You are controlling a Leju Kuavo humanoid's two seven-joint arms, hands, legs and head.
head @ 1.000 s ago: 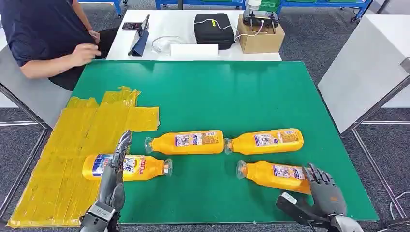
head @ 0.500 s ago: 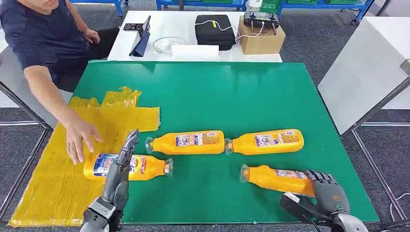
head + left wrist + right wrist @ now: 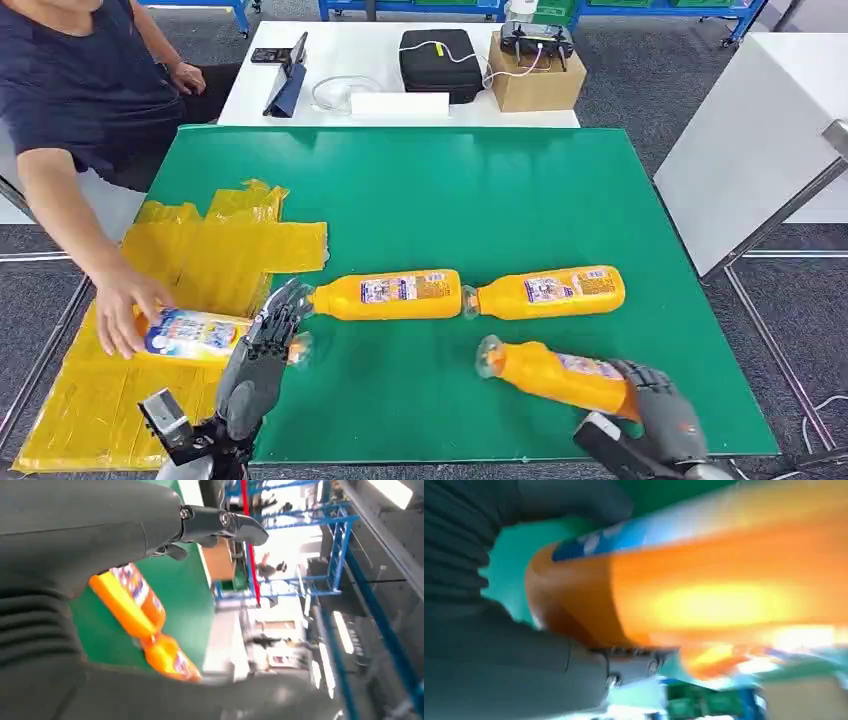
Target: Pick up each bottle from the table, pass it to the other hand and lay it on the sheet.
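Observation:
Near the table's front right, my right hand grips the base of an orange bottle, whose cap end tilts up off the green table. The right wrist view shows that bottle blurred, against the hand. Two more orange bottles lie end to end mid-table. On the yellow sheet, a person's hand holds another bottle. My left hand hovers beside its cap end, fingers apart and empty; in the left wrist view the hand frames two bottles.
The person leans in at the table's far left. Behind the green table, a white table carries a black case, a cardboard box and a phone on a stand. A grey panel stands close to the right edge.
The person's hand has taken the bottle on the sheet and slid it left. My right hand has closed on the near-right bottle and raised its cap end. My left hand has kept its fingers spread.

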